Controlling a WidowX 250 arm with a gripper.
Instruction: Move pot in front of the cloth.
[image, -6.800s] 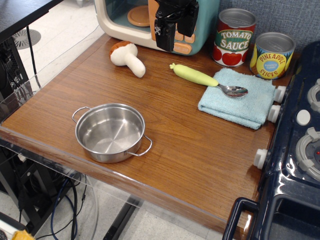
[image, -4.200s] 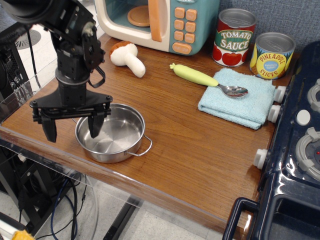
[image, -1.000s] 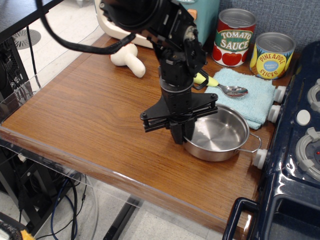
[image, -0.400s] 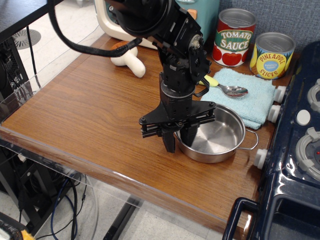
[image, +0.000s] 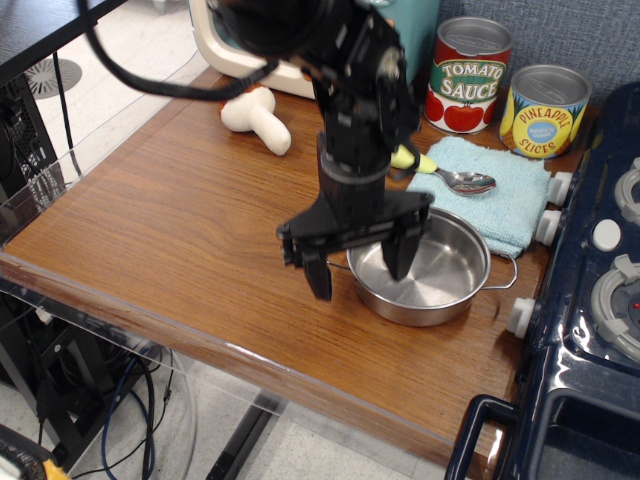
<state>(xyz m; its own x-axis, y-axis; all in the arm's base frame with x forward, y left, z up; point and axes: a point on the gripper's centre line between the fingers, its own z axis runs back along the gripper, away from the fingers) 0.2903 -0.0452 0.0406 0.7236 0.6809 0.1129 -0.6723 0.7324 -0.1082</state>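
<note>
The shiny steel pot (image: 440, 290) rests on the wooden table (image: 180, 220), just in front of the light blue cloth (image: 500, 205) and touching its near edge. My black gripper (image: 357, 265) is open and lifted, its jaws straddling the pot's left rim. One finger (image: 396, 252) hangs over the inside of the pot, the other (image: 317, 277) over the table to its left. It holds nothing. A spoon (image: 462, 180) with a green handle lies on the cloth, its handle partly hidden by my arm.
A tomato sauce can (image: 469, 72) and a pineapple can (image: 543, 110) stand behind the cloth. A toy mushroom (image: 252, 112) lies at the back left by a toy microwave (image: 225, 40). A dark blue toy stove (image: 590, 300) borders the right. The table's front edge is close.
My gripper has opened wide, let go of the pot's left rim and risen slightly. Since the earliest frames the pot has been carried from the front left to in front of the cloth.
</note>
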